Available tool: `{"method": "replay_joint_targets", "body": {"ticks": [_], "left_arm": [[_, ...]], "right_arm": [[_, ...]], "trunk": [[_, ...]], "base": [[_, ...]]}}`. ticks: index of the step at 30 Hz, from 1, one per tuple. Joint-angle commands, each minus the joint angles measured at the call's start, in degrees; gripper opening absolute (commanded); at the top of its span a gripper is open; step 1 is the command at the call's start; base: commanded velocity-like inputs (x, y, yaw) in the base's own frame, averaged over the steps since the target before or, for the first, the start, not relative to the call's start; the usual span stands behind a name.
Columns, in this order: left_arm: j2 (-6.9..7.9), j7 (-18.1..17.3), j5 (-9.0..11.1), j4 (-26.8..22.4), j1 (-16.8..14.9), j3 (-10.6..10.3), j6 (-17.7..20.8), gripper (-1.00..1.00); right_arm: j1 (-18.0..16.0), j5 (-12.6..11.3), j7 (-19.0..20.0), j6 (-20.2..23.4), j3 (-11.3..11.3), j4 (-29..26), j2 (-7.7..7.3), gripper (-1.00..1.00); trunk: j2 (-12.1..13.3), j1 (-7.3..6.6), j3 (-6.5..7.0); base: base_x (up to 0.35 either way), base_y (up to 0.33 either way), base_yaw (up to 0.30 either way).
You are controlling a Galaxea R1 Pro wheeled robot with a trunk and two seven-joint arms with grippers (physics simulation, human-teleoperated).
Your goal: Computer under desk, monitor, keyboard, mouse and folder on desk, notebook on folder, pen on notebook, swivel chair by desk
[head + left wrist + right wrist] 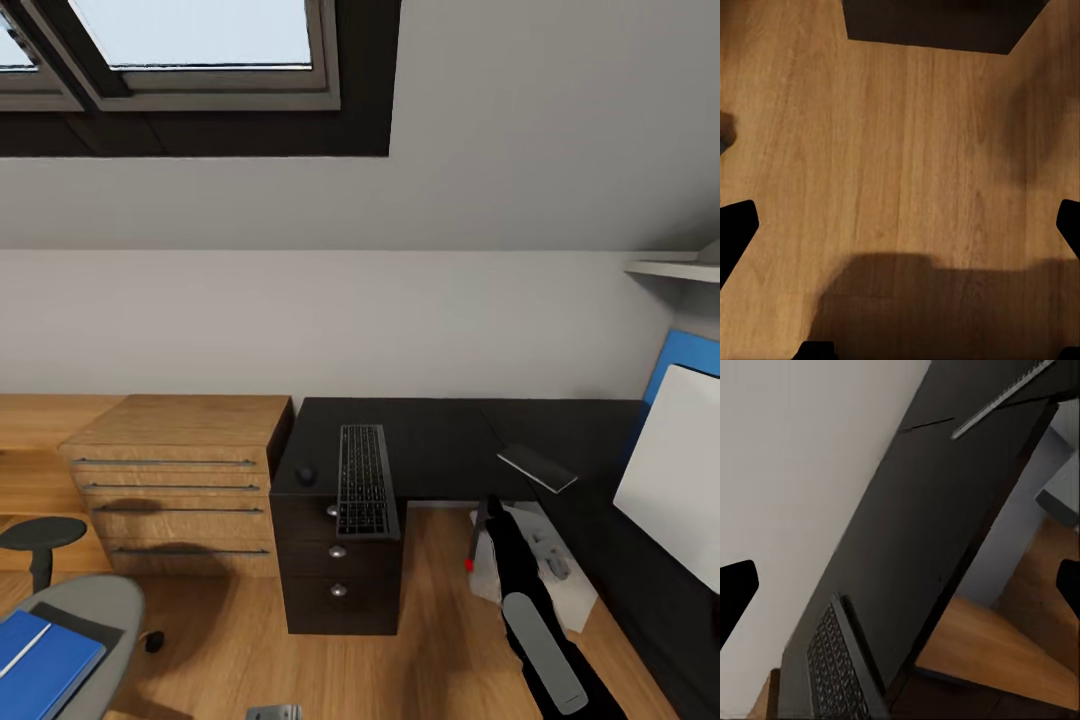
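beneath right tool (900, 581): keyboard (832, 675), desk (922, 532)

A: What does the room look like?
B: Pale grey walls (400, 320), with the upper wall sloping inward. A dark-framed roof window (190, 60) sits in the slope, showing bright sky.
A: And the floor?
B: Light wood planks (440, 640), with soft shadows lying across them.
A: Any furniture against the wall?
B: A light wood chest of drawers (175, 480) with long metal handles, standing just beside a black unit. At the far right, a white shelf (680, 268) juts from the wall above a blue wall panel (690, 355).
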Motion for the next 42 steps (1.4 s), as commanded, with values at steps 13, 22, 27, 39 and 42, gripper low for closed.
{"method": "replay_joint_targets", "body": {"ticks": [13,22,27,39,42], "left_arm": [[0.05,0.67,0.27,0.21,-0.07,-0.38,-0.46,1.0],[0.04,0.82,0.57,0.63,-0.07,0.0,-0.49,1.0],[-0.01,0.92,0.57,4.55,-0.07,0.14,-0.54,1.0],[-0.35,1.03,0.95,6.57,-0.07,0.4,-4.59,1.0],[-0.57,1.01,0.96,7.11,-0.07,0.41,-4.79,1.0]], "right_arm": [[0.06,7.1,-25.07,22.25,0.02,-12.93,-1.56,1.0],[0.05,12.3,-27.48,22.77,8.28,-12.37,-1.48,1.0],[0.05,19.41,-27.29,20.91,11.61,-11.93,-1.5,1.0],[0.07,21.52,-27.47,20.18,12.48,-11.77,-1.02,1.0],[0.06,21.56,-27.52,20.13,12.39,-11.81,-0.92,1.0]], "trunk": [[5.19,-2.86,2.27],[8.79,-4.84,3.89],[10.8,-5.93,4.78],[15.61,-8.57,6.94],[16.82,-9.23,7.48]], "base": [[0.0,0.0,0.0],[0.0,0.0,0.0],[0.0,0.0,0.0],[0.0,0.0,0.0],[0.0,0.0,0.0]]}}
